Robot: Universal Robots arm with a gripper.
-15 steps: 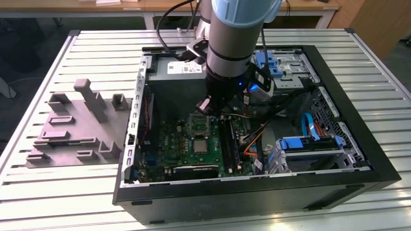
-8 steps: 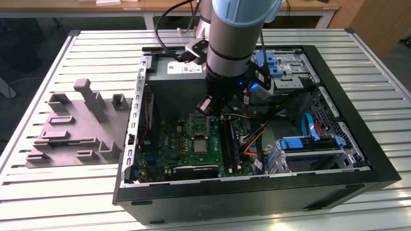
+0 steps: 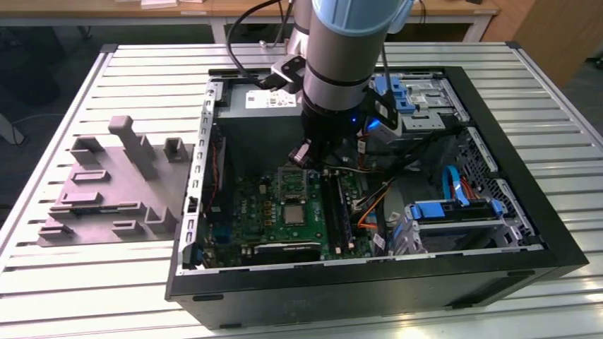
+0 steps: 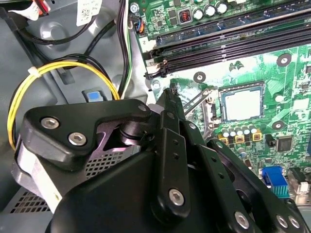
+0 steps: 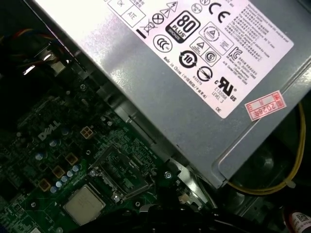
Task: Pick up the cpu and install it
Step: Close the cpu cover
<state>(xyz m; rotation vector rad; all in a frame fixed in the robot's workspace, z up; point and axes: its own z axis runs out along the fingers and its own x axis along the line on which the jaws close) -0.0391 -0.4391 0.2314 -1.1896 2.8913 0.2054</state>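
The cpu is a small silver-grey square lying flat in its socket on the green motherboard; it shows in both wrist views. The metal-framed socket bracket stands flipped open beside it, toward the power supply. My gripper hangs inside the case above the board's far edge, a little beyond the socket. In the second wrist view its black fingers meet at the tip, shut with nothing between them, apart from the cpu.
The grey power supply box sits close by the gripper. Memory slots run beside the socket. Yellow and black cables loop near the case wall. Blue drive caddies fill the case's right. A grey moulded tray lies outside at the exterior view's left.
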